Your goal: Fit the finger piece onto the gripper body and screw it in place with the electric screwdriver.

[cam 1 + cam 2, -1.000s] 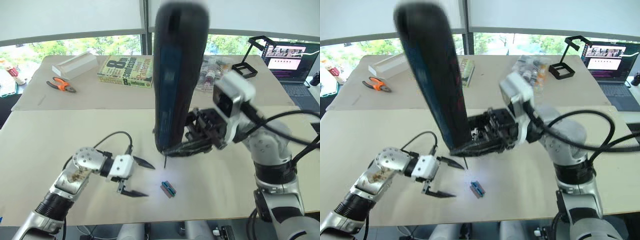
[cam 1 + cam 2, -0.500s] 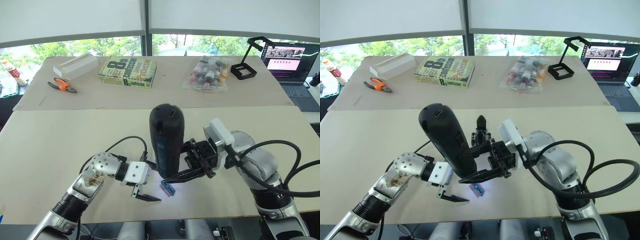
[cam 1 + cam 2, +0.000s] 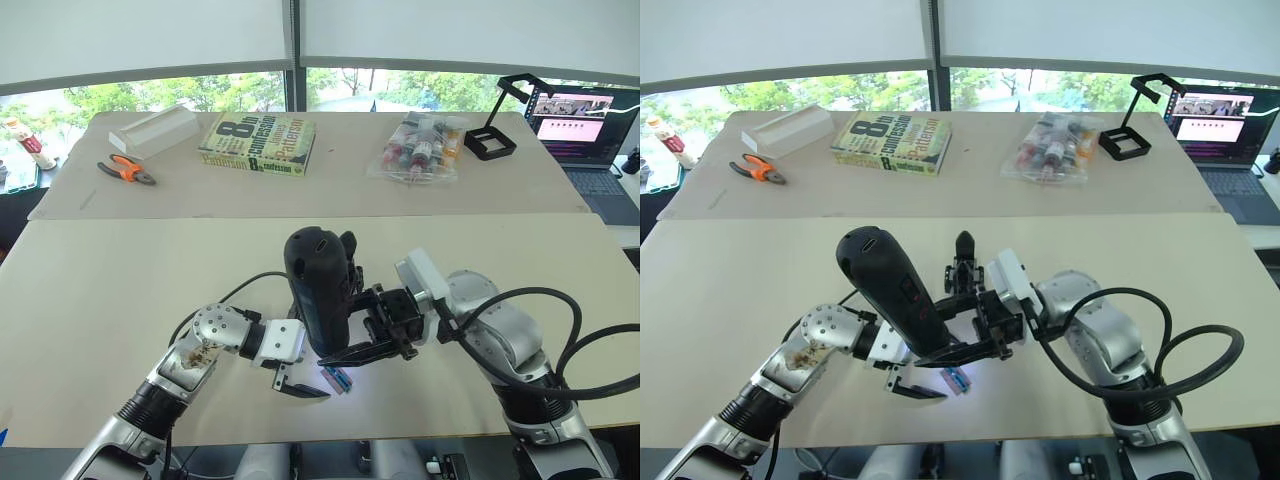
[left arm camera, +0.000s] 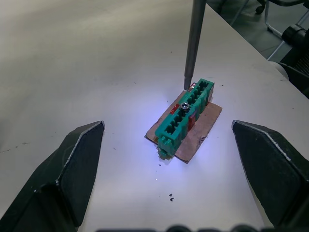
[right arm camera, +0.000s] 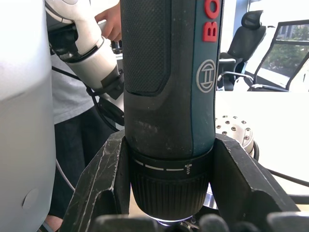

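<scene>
The electric screwdriver [image 3: 320, 295], a thick matte-black cylinder with red lettering, stands nearly upright at the frame's centre, hiding most of the gripper body [image 3: 963, 262] behind it; only its upright pointed finger and part of its body show. The right gripper [image 5: 166, 193] has its fingers clamped around the tool's ribbed collar. The thin metal bit [image 4: 194, 41] ends just above a small green ribbed block [image 4: 185, 117] lying on a brown card on the pale counter [image 3: 120, 290]. The left gripper [image 4: 171, 169] is spread wide, its fingers flanking the block without touching.
</scene>
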Available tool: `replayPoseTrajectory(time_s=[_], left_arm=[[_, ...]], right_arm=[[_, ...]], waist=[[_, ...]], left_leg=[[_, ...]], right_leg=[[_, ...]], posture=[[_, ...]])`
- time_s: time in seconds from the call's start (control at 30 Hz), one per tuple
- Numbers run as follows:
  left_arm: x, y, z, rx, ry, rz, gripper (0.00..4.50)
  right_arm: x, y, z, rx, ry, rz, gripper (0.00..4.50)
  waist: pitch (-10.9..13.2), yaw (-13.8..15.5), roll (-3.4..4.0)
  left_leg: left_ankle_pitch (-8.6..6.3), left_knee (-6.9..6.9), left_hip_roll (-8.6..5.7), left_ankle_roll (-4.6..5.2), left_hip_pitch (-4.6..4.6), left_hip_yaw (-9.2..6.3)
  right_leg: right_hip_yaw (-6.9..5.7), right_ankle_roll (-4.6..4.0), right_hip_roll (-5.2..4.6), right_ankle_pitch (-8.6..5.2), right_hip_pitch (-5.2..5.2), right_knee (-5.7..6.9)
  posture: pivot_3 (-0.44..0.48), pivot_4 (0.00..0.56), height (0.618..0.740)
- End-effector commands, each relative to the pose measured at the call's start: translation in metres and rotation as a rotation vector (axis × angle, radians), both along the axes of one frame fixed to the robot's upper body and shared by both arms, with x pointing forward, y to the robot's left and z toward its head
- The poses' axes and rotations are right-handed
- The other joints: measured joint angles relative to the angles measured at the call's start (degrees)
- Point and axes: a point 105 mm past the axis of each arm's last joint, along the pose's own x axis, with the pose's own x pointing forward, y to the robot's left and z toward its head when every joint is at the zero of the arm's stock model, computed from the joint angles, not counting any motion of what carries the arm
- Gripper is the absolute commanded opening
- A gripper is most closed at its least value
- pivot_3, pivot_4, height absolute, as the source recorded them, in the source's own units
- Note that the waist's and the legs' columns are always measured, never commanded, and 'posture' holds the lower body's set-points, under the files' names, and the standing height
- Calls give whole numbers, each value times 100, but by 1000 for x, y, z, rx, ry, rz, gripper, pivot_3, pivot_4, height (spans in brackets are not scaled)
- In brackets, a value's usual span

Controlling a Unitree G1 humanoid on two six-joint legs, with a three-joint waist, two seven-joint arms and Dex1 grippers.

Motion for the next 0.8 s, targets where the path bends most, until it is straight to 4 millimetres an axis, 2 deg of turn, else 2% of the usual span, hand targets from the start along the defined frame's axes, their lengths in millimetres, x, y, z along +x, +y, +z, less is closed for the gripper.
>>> replayPoseTrajectory(time_s=[0.03,0.8], left_arm=[[-2,-2,3,-1,-14,-19,4500],[-8,-6,4,-8,-2,-30,4500]], right_arm=[[-3,0,7,41,-40,5,1896],[-4,-1,2,28,-27,-6,1896]], waist=[[0,0,0],[0,1,0]], left_leg=[[0,0,0,0,0,0],[0,2,-1,-1,1,0]], right_leg=[[0,0,0,0,0,0],[0,0,0,0,1,2]], posture=[[0,150,740],[0,150,740]])
